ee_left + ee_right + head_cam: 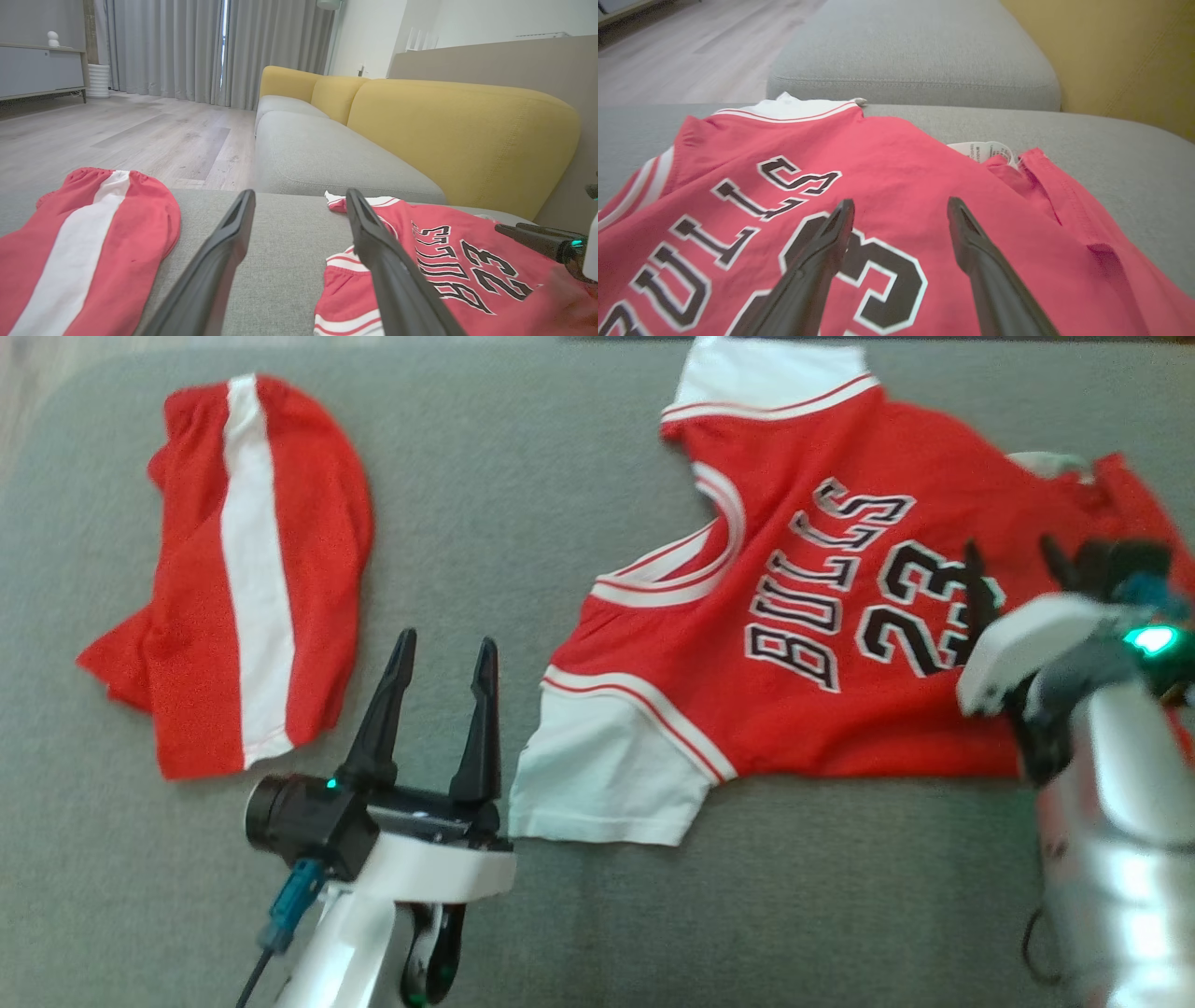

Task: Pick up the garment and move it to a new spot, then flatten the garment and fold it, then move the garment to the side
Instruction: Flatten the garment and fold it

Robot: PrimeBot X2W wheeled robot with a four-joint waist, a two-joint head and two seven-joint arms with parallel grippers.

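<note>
The right gripper (900, 207) hung with fingers spread above the red jersey (924, 186), which lay on the grey sofa seat (1111, 154).

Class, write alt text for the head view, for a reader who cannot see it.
A red Bulls 23 jersey lies spread on a grey cushion, with red shorts with a white stripe to its left. The open left gripper sits between them; the open right gripper is above the jersey's number.

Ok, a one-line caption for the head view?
Open left end effector between striped red shorts and a Bulls 23 jersey; open right end effector over the jersey's number.
</note>
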